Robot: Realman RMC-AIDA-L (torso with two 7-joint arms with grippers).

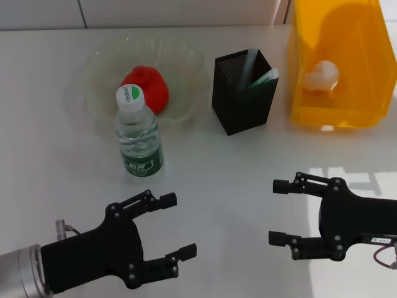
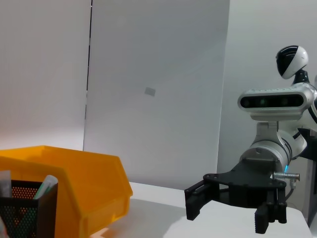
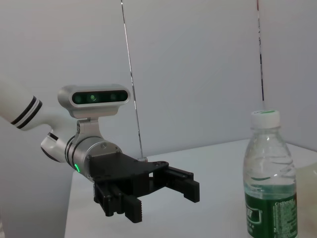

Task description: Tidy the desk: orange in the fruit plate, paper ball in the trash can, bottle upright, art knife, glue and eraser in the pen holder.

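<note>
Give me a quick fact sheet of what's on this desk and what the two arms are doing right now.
Bottle: water bottle standing upright, in front of the plate
Fruit plate: clear plate holding a red-orange fruit
Pen holder: black mesh holder with items inside, mid-desk
Trash can: yellow bin with a white paper ball inside
Left tool: open, holding nothing, low at the near edge
Right tool: open, holding nothing, low at the near edge
Task state: appears finished
</note>
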